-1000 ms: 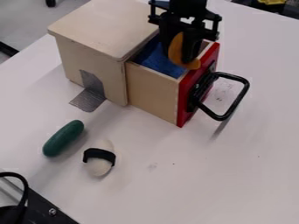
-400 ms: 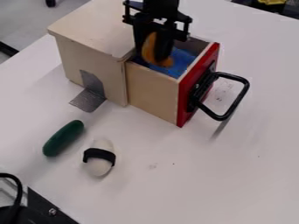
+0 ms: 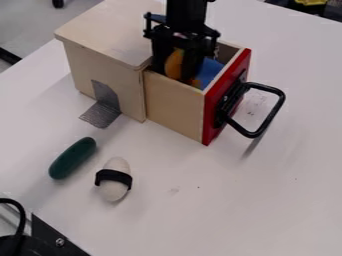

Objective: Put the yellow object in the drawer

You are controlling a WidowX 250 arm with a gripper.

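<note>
Yellow object (image 3: 174,63): curved, orange-yellow, down in the mouth of the open drawer (image 3: 172,106), toward the end next to the wooden cabinet (image 3: 110,25). Partly hidden by a finger and the near wall; whether it touches the drawer bottom, can't tell.

Gripper (image 3: 174,73): black, hanging over the drawer from the top edge, its two fingers pinching the yellow object, one on either side.

Drawer: pale wood sides, blue lining (image 3: 210,69) inside, red front panel (image 3: 214,110) with a black loop handle (image 3: 274,113) jutting out to the right of the view.

Cabinet: flat top. Grey strip (image 3: 105,97) runs down its side and out onto the table (image 3: 207,200).

Nearer the camera — green oblong object (image 3: 72,158), lying slantwise. Just beside it, a whitish egg-shaped object (image 3: 115,190) with a black band (image 3: 113,175) round its middle.

Lower left corner: black equipment (image 3: 48,239) and a curved black cable (image 3: 27,212).
</note>
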